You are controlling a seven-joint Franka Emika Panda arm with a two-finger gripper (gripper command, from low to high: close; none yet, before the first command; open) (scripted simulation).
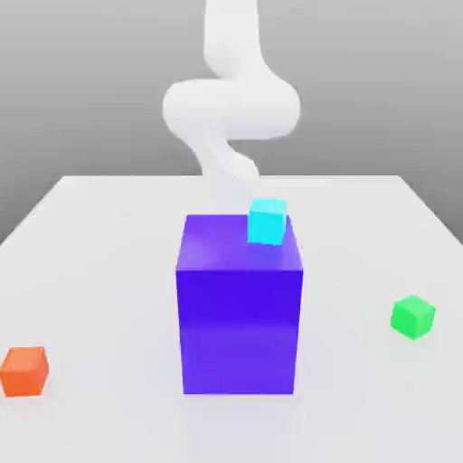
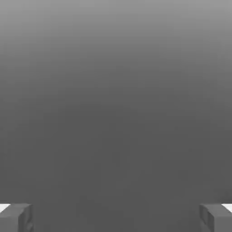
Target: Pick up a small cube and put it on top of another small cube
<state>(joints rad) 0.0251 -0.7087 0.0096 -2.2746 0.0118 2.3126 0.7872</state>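
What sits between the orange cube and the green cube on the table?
In the exterior view, the tall purple block stands between the orange cube and the green cube, with a cyan cube on its top.

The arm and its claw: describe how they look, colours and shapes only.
The arm is plain white, smooth and rounded, built of thick tube-like sections with bulging joints, with no cables or markings to see. In the hand view the claw has two grey, blocky, square-edged fingertips, each with a white patch at its outer corner.
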